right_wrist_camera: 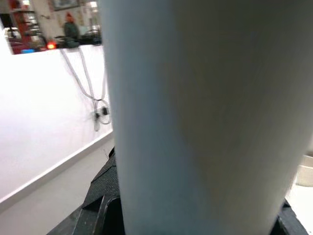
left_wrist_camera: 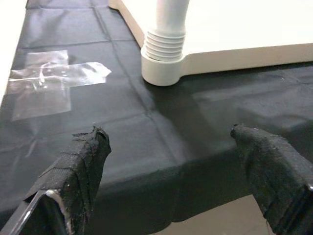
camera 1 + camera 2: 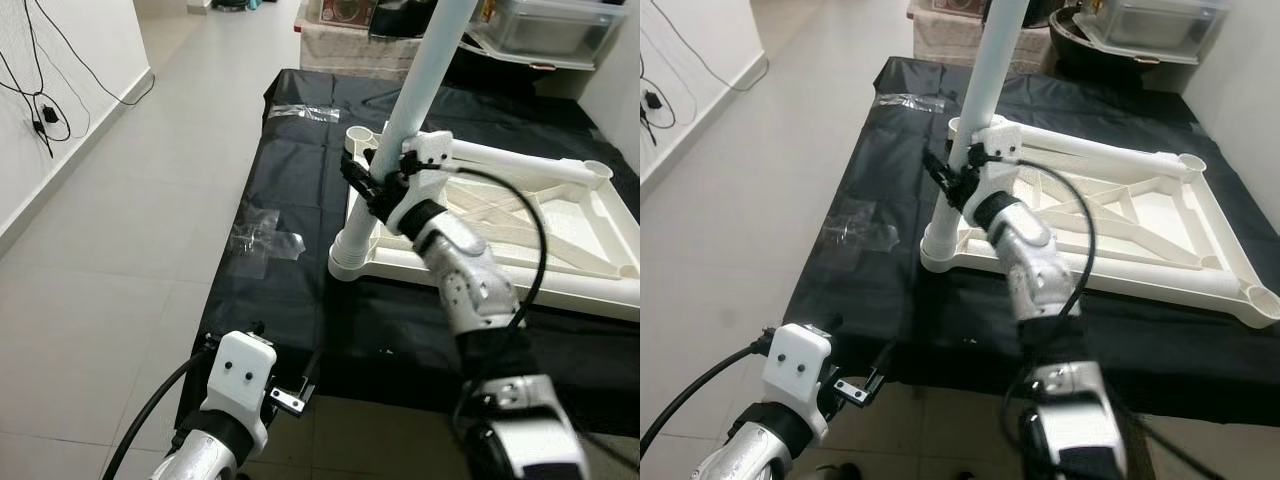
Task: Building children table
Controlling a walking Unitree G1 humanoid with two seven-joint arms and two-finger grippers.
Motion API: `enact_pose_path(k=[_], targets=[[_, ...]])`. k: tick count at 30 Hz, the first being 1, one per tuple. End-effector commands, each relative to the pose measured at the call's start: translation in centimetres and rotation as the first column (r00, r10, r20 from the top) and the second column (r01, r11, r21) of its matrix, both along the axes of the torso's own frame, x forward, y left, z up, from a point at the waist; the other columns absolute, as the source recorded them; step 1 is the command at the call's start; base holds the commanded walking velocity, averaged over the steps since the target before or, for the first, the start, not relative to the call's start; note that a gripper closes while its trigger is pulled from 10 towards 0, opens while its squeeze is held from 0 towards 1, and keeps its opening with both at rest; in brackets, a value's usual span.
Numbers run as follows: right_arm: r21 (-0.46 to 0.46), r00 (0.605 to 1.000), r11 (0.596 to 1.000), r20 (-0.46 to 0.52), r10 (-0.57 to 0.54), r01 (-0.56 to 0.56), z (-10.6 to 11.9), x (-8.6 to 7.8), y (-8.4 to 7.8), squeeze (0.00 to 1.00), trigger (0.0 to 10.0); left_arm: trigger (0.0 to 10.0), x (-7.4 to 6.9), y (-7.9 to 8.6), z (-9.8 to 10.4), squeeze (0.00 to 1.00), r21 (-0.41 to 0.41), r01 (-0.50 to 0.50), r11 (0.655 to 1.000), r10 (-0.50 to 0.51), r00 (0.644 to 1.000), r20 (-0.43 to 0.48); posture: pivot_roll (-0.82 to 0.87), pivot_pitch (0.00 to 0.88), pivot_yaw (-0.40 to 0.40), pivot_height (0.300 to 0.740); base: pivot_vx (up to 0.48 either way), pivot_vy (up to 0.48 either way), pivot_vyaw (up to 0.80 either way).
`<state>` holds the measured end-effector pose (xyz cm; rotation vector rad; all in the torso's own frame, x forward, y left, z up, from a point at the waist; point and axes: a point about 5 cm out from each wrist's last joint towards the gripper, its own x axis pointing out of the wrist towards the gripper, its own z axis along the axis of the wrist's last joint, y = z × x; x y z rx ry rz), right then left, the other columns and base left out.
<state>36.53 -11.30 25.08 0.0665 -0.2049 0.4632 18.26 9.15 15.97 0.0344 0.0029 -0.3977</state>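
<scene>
While the right gripper [image 3: 377, 187] is clamped around the white table leg [image 3: 415, 110], its black fingers [image 3: 358, 178] closed on the lower part of the tube from both sides, the leg stands nearly upright, leaning slightly toward the far right. The leg's ribbed foot sits in the near left corner socket [image 3: 349, 258] of the overturned white tabletop [image 3: 560, 250], whose ribbed underside faces up. In the right wrist view the pale leg [image 1: 205, 112] is pressed close to the camera, with the dark finger bases at either side of it.

The tabletop lies on a black sheet [image 3: 290, 190] spread over a table. Another empty round socket [image 3: 358, 136] shows at the tabletop's far left corner, just behind the leg, and a third at the far right corner [image 3: 597, 169].

The left gripper [image 2: 171, 171] hangs low over the near edge of the black sheet, its two tape-wrapped fingers [image 2: 80, 169] spread wide apart and holding nothing. From its wrist view the ribbed foot [image 2: 164, 54] of the leg is seen seated in the corner socket, well ahead of the fingertips. Pieces of clear tape [image 2: 54, 81] lie on the sheet to the left of the tabletop.

Cables [image 3: 45, 115] hang against the white wall on the left, and storage bins [image 3: 550, 25] stand beyond the far end of the sheet.
</scene>
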Motion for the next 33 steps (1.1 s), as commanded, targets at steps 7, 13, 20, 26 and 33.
enact_pose_path(k=[7,13,20,26,33], targets=[[-0.09,0.969,0.982,-0.167,-0.181,0.168,-3.8,-0.6,0.1,0.0,0.0,10.0,-0.2,0.1,-0.4,0.0,0.007,0.001,1.0,-0.001,1.0,-0.016,0.08,0.223,-0.06,0.74,0.0,0.0,0.0],[-0.082,0.912,0.933,-0.2,-0.359,0.349,-3.7,-1.2,0.6,0.0,0.0,10.0,-0.1,0.0,-0.4,0.0,0.007,0.008,1.0,-0.008,1.0,-0.016,0.07,0.223,-0.059,0.74,0.0,0.0,0.0],[-0.068,0.848,0.875,-0.221,-0.482,0.48,-3.7,-1.8,1.4,0.0,0.0,10.0,-0.1,0.0,-0.4,0.0,0.006,0.006,1.0,-0.006,1.0,-0.016,0.08,0.226,-0.059,0.74,0.0,0.0,0.0],[-0.037,0.789,0.816,-0.232,-0.569,0.577,-3.5,-2.5,2.2,0.0,0.0,10.0,-0.1,0.0,-0.4,0.0,0.004,0.005,1.0,-0.005,1.0,-0.017,0.07,0.226,-0.062,0.74,0.0,0.0,0.0],[-0.001,0.715,0.741,-0.259,-0.649,0.672,-3.5,-3.7,3.3,0.0,0.0,10.0,-0.1,-0.1,-0.4,0.0,0.003,0.006,1.0,-0.006,1.0,-0.019,0.07,0.223,-0.064,0.74,0.0,0.0,0.0]])
